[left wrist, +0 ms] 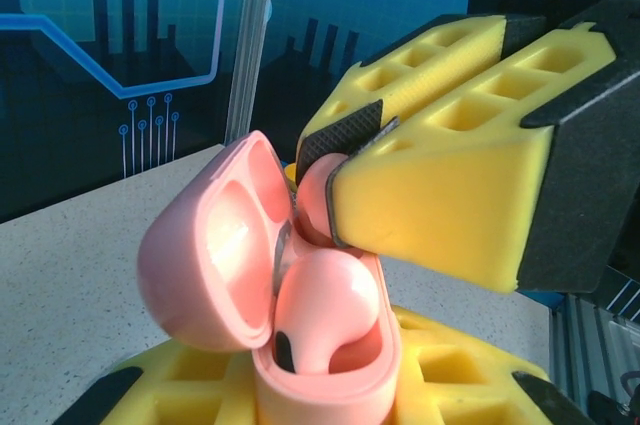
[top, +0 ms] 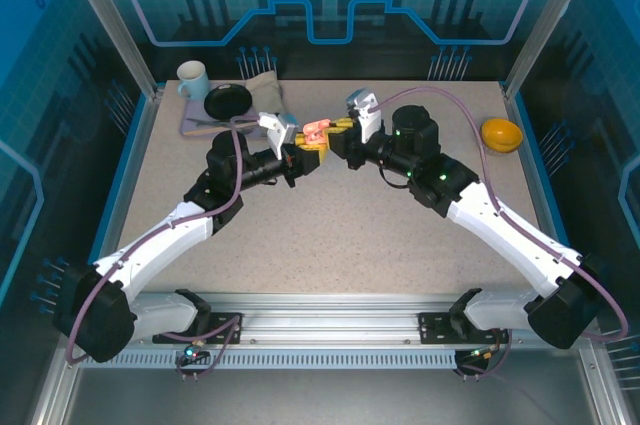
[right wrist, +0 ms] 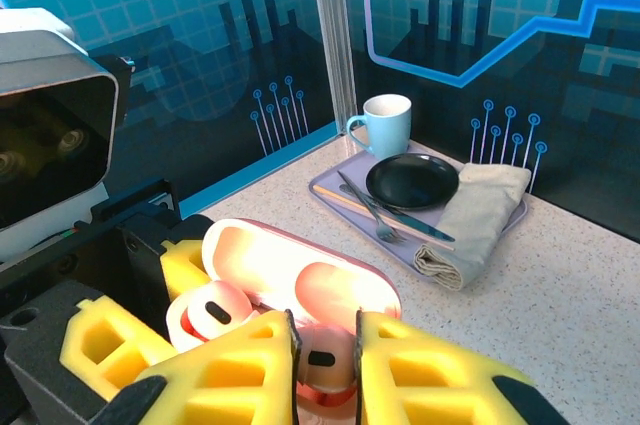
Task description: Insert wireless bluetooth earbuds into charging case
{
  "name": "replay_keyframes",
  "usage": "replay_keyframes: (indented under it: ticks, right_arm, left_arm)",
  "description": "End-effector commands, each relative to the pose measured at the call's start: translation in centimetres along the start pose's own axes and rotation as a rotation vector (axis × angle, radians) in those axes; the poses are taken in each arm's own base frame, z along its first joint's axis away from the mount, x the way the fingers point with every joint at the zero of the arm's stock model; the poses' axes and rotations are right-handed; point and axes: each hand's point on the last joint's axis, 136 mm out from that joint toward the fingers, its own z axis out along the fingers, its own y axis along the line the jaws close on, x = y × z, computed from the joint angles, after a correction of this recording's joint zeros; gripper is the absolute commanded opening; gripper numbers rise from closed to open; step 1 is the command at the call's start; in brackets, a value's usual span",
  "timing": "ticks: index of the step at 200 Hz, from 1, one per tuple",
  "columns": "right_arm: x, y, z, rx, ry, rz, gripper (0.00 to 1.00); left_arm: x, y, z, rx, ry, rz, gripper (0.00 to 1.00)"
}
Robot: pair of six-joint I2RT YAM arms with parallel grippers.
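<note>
Because the right gripper [right wrist: 325, 350] was feeding a bud toward its well, its jaws were drawn narrowly together on a pink earbud [right wrist: 322, 359], pinching that smooth, pebble-shaped piece right at the open socket of the charging case [left wrist: 200, 265]. The left gripper [top: 303, 152] had its jaws clamped on the case's lower half, apparently to keep it steady so the other arm had something firm to press into. Both sets of jaws were yellow blocks pierced with square pockets and faced with black ribbed pads, faintly grainy beside the glossy salmon-pink plastic. The case's rounded lid stood hinged back, out of the line of approach, and a second earbud [left wrist: 325, 310] sat in the other well, bulb uppermost. Beyond lay the speckled bench [top: 330, 245], pale and matte, and at its far side a lilac tray [right wrist: 328, 188] carried a light blue mug [right wrist: 385, 125], a black plate [right wrist: 412, 180], cutlery and a folded cloth [right wrist: 475, 220].
</note>
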Motion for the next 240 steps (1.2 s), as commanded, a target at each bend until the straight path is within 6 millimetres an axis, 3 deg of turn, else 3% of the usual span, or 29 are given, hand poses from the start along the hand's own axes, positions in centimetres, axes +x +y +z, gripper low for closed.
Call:
replay_keyframes:
  ticks: [1,109,197,240]
  right_arm:
    - [0.2,0.5,-0.5,-0.016,-0.005,0.013,0.18]
    - [-1.4,1.7,-0.3,-0.031,-0.032,0.015,0.36]
    - [-3.9,1.4,-1.1,0.005,-0.091,0.016,0.41]
    - [-3.9,1.3,-0.9,0.005,-0.092,0.029,0.44]
  left_arm:
    - [-2.9,-0.4,-0.5,-0.002,-0.078,0.058,0.00]
    - [-2.2,-0.4,-0.3,0.009,-0.069,0.048,0.00]
    - [-1.9,-0.3,-0.3,0.011,-0.064,0.043,0.00]
    - [-1.9,-0.3,-0.2,0.010,-0.062,0.046,0.00]
